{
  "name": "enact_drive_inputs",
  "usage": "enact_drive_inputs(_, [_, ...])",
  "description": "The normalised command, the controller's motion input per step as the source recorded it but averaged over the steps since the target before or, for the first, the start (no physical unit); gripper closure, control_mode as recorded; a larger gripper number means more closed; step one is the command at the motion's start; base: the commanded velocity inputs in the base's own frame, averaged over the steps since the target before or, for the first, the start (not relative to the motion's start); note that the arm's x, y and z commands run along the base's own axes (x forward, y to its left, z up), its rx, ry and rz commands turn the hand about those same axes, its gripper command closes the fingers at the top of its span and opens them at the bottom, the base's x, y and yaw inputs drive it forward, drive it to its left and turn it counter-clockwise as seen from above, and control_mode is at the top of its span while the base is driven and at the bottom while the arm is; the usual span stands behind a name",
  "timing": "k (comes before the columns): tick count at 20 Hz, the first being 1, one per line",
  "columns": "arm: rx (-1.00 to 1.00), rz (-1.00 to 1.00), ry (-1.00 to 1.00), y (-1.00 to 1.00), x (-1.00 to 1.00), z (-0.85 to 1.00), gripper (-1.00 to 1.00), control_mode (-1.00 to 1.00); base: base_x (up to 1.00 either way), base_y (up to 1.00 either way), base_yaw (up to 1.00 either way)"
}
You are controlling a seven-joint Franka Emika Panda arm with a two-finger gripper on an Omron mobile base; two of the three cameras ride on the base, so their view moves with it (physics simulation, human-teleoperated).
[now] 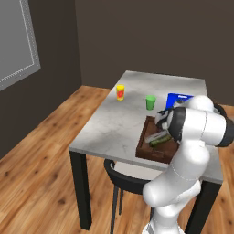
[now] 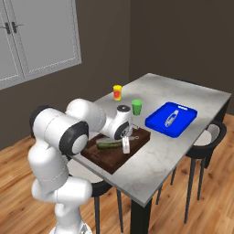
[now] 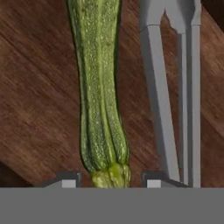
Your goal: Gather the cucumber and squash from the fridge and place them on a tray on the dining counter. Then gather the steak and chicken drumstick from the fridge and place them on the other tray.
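On the grey marble surface, going left to right in the right base view: the dark brown wooden tray sits at the near left edge, at about eight o'clock from the middle of the top. On it lies a long green ribbed squash, with a silver utensil just beside it toward twelve o'clock. The gripper hangs low over the tray right at these two. Behind the tray, at about eleven o'clock, stands a yellow cup, and a green cup stands near the tray's far corner. Further right, at about three o'clock from the wooden tray and apart from it, lies the blue tray, carrying a second silver utensil.

In the hand view the squash lies lengthwise on the wood, its stem end between the two finger tips, which stand apart on either side without pressing it; the jaws are apart, holding nothing.
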Motion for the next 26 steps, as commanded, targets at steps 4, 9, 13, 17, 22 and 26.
enact_drive_inputs(4, [0.0, 0.0, 0.0, -0.01, -0.01, 0.01, -1.0, -1.0, 0.0, 0.0, 0.0])
enact_drive_inputs(9, [0.0, 0.0, -0.01, -0.03, -0.21, 0.16, -1.0, -1.0, 0.0, 0.0, 0.0])
enact_drive_inputs(13, [0.0, 0.0, 0.0, -0.11, -0.46, 0.68, -1.0, -1.0, 0.0, 0.0, 0.0])
enact_drive_inputs(17, [0.0, -0.01, 0.0, -0.04, -0.3, 0.98, -1.0, -1.0, 0.0, 0.0, 0.0])
enact_drive_inputs(22, [-0.07, 0.0, -0.01, 0.01, -0.49, 1.0, -1.0, -1.0, 0.0, 0.0, 0.0])
enact_drive_inputs(26, [-0.08, 0.04, -0.06, 0.15, -0.75, 0.95, -1.0, -1.0, 0.0, 0.0, 0.0])
